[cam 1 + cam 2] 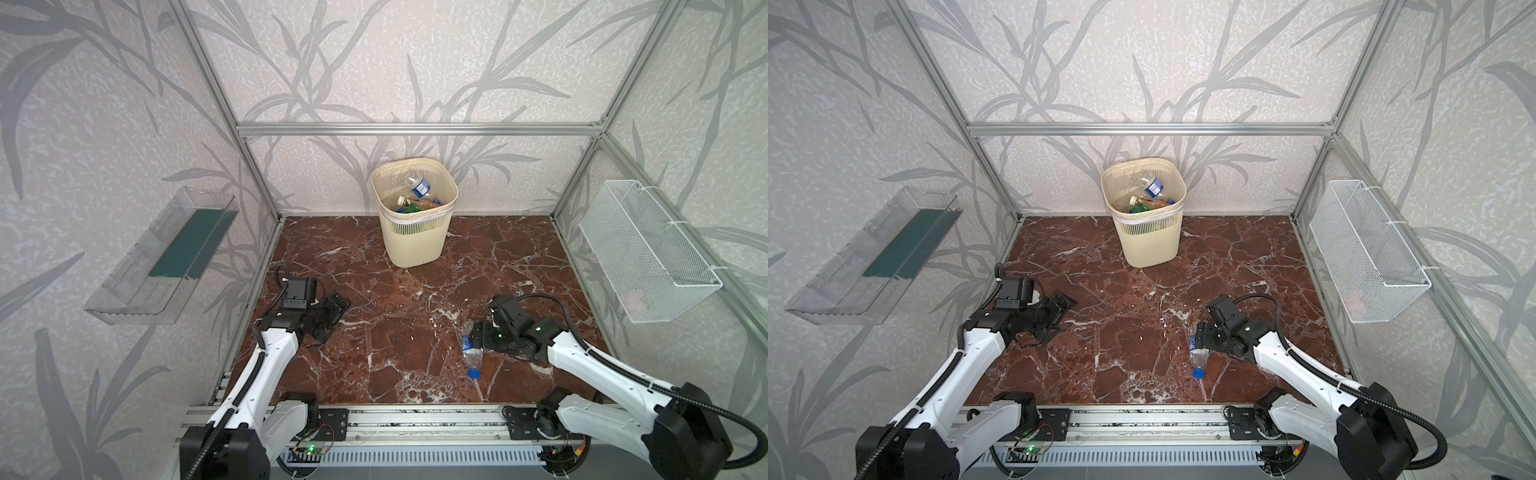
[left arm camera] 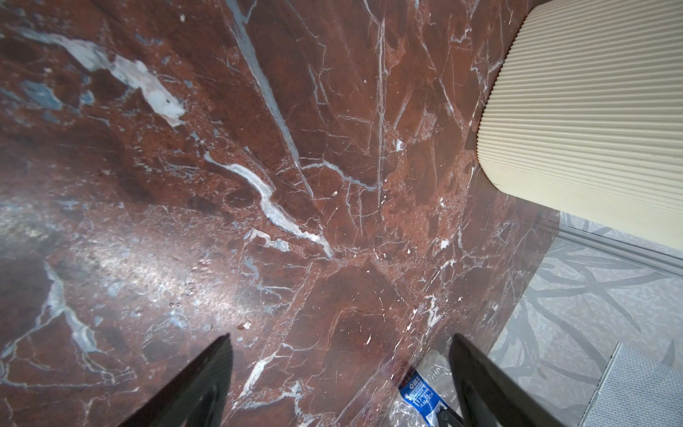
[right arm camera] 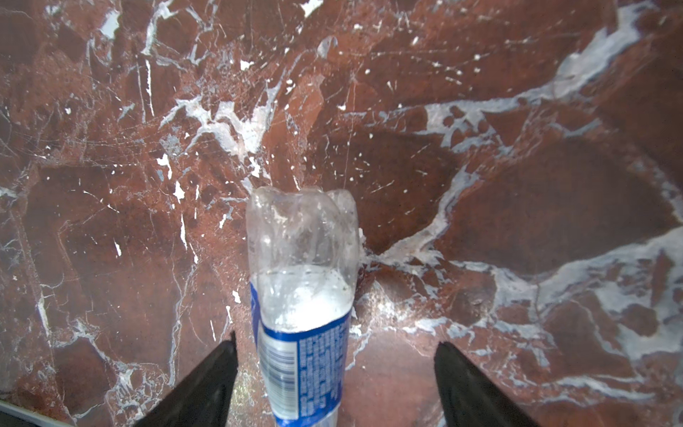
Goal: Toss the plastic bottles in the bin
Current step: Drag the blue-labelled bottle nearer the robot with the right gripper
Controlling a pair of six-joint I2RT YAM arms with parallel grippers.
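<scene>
Lone bottle (image 3: 303, 295) lies on the table (image 1: 395, 332), well apart from the bin (image 1: 411, 245), off-centre inside your released right end effector (image 3: 334, 338); left end effector (image 2: 340, 334) released, empty; close now and one finger may shove the crumpled bottle sideways.

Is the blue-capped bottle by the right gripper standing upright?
No, in a top view the bottle lies on its side on the marble tabletop.

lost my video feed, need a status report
Left end effector open, empty. Right end effector open, straddling one bottle lying on table. Other bottles in bin. Nothing blocking the way.
</scene>
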